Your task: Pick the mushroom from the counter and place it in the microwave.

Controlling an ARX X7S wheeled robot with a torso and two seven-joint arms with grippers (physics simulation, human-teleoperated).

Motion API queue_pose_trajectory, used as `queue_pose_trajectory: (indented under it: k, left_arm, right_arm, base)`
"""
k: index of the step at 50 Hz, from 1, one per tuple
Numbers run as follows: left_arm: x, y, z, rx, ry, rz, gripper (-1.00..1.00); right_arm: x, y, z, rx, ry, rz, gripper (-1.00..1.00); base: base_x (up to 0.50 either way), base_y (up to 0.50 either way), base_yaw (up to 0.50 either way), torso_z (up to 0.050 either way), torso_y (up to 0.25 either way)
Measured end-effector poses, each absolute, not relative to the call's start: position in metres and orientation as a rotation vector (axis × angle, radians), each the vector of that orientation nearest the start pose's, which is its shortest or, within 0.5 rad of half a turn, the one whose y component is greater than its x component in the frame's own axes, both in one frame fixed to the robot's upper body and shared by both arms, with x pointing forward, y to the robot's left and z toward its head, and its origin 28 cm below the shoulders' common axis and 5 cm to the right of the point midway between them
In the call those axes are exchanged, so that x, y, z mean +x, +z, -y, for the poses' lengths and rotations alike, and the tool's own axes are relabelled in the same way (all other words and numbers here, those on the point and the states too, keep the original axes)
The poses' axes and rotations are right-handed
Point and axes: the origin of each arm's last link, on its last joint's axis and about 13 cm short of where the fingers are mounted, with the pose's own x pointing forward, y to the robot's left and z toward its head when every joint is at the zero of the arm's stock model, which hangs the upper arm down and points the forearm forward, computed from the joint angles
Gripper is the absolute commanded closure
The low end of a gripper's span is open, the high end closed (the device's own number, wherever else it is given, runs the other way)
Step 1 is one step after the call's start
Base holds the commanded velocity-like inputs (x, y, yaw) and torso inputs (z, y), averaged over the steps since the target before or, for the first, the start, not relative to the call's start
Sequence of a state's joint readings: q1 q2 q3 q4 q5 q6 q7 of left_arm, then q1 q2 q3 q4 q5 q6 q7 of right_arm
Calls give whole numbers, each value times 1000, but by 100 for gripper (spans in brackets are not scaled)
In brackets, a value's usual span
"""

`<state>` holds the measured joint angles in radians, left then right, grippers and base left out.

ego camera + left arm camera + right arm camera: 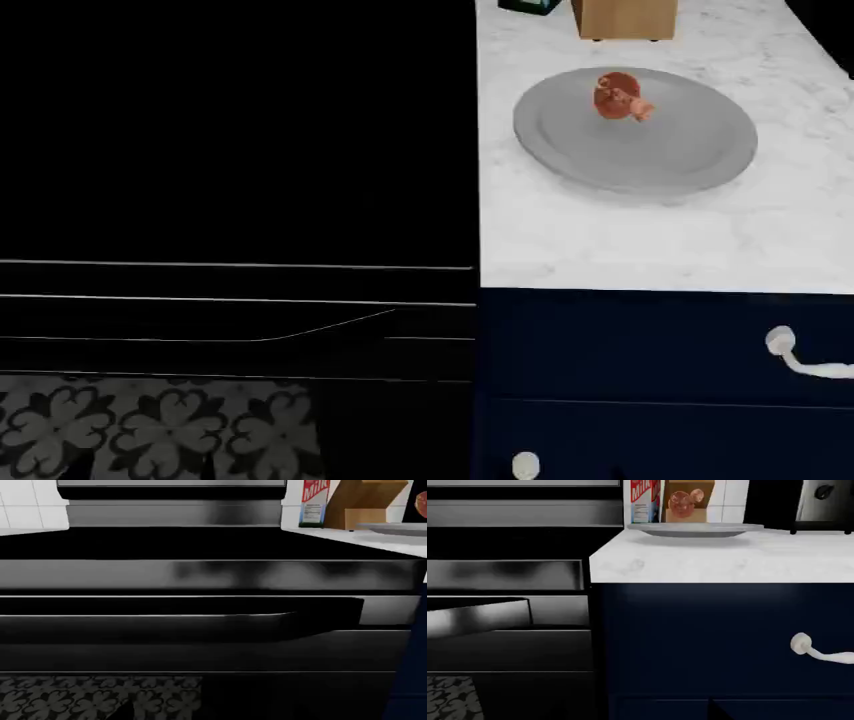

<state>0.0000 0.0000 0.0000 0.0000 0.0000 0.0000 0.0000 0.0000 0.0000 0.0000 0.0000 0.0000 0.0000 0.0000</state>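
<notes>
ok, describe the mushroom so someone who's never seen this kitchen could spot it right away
Start at the white marble counter to the right of the black stove. On it sits a round grey plate, and the mushroom lies on the plate's far side. It is the only small reddish-brown thing there, far smaller than the plate or the tan wooden block behind it.

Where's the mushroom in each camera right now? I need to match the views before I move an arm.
Head view: the mushroom lies on the grey plate on the counter, upper right.
Right wrist view: seen side-on above the plate's rim, top centre.
Left wrist view: only a reddish sliver at the right edge; probably it.
Shared landmark: the wooden block behind the plate.
</notes>
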Motion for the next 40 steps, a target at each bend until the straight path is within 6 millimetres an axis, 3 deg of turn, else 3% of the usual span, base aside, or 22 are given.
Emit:
queue_pose_trajectory:
  k: [40]
  left_arm:
    - [199,21,-201,12,-43,38,-100]
  right_arm:
    - [208,15,93,-39,16,-7,-100]
  base:
    - [0,0,0,0,0]
